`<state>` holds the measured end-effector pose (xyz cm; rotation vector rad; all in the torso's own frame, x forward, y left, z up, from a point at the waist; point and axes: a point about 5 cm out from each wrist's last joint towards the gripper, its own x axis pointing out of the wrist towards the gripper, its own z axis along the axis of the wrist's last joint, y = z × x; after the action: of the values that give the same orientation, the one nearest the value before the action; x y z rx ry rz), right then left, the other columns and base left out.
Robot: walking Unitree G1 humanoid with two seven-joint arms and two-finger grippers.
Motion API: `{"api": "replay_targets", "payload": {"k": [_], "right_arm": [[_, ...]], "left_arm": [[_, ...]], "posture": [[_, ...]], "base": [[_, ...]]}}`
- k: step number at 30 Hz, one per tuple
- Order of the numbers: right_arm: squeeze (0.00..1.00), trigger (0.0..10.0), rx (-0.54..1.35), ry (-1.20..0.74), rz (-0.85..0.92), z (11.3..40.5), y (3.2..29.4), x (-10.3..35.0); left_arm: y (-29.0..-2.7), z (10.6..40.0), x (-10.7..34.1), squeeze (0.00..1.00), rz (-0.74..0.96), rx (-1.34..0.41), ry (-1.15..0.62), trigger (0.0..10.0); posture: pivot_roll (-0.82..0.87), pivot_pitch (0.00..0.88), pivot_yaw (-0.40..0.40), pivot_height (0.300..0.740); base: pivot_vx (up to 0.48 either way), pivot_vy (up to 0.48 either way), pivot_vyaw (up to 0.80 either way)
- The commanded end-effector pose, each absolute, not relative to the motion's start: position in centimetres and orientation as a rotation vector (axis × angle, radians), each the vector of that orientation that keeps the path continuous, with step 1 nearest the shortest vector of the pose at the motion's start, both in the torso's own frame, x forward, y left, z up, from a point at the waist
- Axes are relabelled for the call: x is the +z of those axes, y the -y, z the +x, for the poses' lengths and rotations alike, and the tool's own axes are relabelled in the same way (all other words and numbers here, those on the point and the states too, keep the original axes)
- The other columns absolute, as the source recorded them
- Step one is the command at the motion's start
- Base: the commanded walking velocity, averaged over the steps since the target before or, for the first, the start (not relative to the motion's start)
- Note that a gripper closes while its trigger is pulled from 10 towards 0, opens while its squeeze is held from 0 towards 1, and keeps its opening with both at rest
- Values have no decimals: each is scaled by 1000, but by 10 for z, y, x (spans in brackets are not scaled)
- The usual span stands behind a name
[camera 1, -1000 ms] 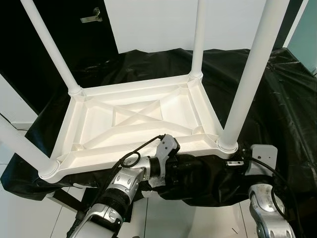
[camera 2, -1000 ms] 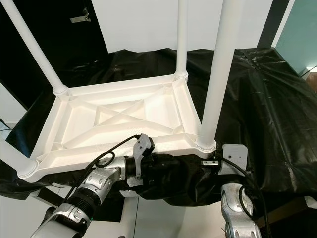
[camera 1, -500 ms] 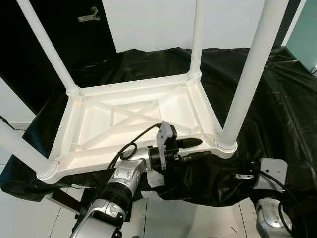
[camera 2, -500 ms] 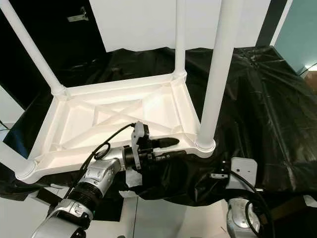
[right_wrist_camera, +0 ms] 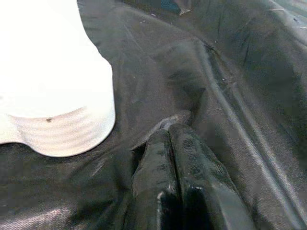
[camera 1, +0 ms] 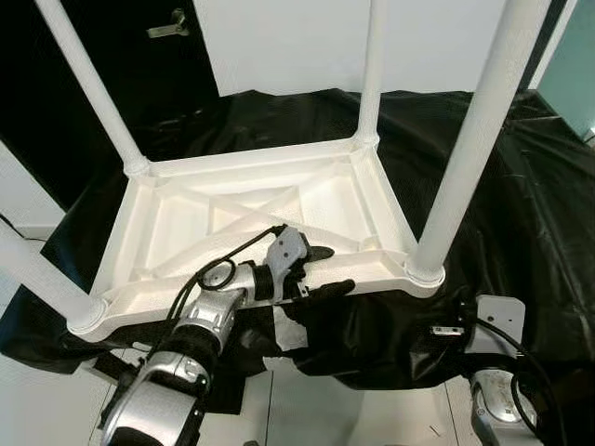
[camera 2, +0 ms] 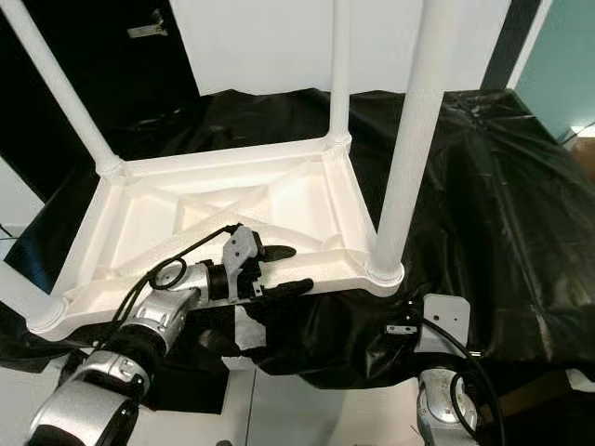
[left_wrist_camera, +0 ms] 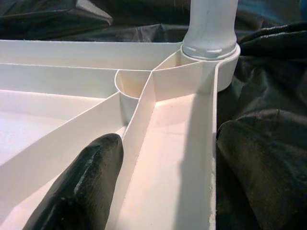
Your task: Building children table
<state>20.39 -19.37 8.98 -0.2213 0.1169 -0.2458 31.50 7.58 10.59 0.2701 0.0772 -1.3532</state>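
A white children's table lies upside down on a surface draped in black cloth, its legs pointing up. The near right leg stands in its corner socket. My left gripper is open and straddles the table's near rim. One finger is inside the ribbed underside, the other outside against the cloth. My right gripper is shut, its tips resting on the cloth beside a white leg socket. The right wrist sits low at the table's near right corner.
Black cloth hangs in folds over the front edge and spreads to the right. White floor tiles lie below. A white panel and a dark door with a handle stand behind.
My left gripper came up from against the cloth below the rim, moved left, and now sits astride the near rim. The right wrist dropped a little lower.
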Motion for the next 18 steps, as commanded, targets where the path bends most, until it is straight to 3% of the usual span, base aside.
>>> {"api": "replay_targets", "payload": {"k": [1, 13, 18], "right_arm": [[0, 10000, -235, -138, -208, 204, 191, 86], [0, 10000, -270, -142, -201, 204, 199, 86], [0, 10000, -273, -144, -200, 206, 200, 86]], "left_arm": [[-83, 308, 87, 0, 287, -1341, -186, 10000], [-90, 298, 105, 0, 24, -1565, -138, 10000], [-92, 294, 105, 0, 21, -1610, -120, 10000]], "posture": [[-168, 1, 54, 740], [-170, 5, 55, 740], [-166, 2, 53, 740]], "base": [[0, 0, 0], [0, 0, 0], [0, 0, 0]]}}
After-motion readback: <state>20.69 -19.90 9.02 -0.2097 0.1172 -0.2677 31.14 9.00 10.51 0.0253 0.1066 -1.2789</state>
